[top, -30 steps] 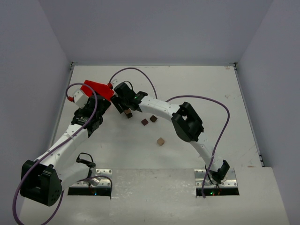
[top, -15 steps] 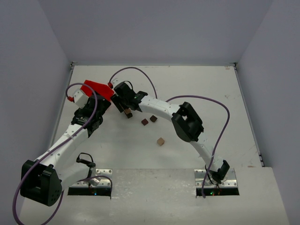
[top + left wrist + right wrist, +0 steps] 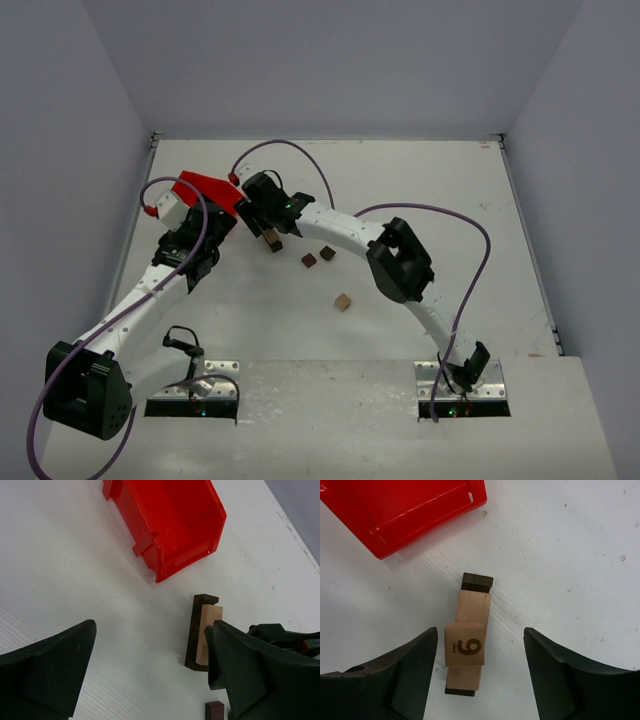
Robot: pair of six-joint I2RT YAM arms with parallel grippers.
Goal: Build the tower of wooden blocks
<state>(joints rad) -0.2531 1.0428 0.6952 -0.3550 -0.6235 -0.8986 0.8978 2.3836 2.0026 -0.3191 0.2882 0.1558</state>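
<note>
The wood block tower [image 3: 468,635] stands as a low stack of a long tan block on a longer dark brown one, with a tan cube marked "6" on top. It also shows in the top view [image 3: 271,240] and in the left wrist view [image 3: 202,632]. My right gripper [image 3: 480,636] is open above it, with one finger on each side and neither touching it. My left gripper [image 3: 150,655] is open and empty, just left of the tower. Loose cubes lie to the right: two dark ones [image 3: 309,260] [image 3: 327,253] and a tan one [image 3: 343,301].
A red plastic bin [image 3: 205,188] lies tipped at the far left, close behind the tower, and also shows in the left wrist view [image 3: 165,520] and the right wrist view [image 3: 400,510]. Both arms crowd around the tower. White table [image 3: 430,200] extends to the right.
The right wrist has shifted very slightly over the tower. The tower, the loose cubes and the left arm have not moved.
</note>
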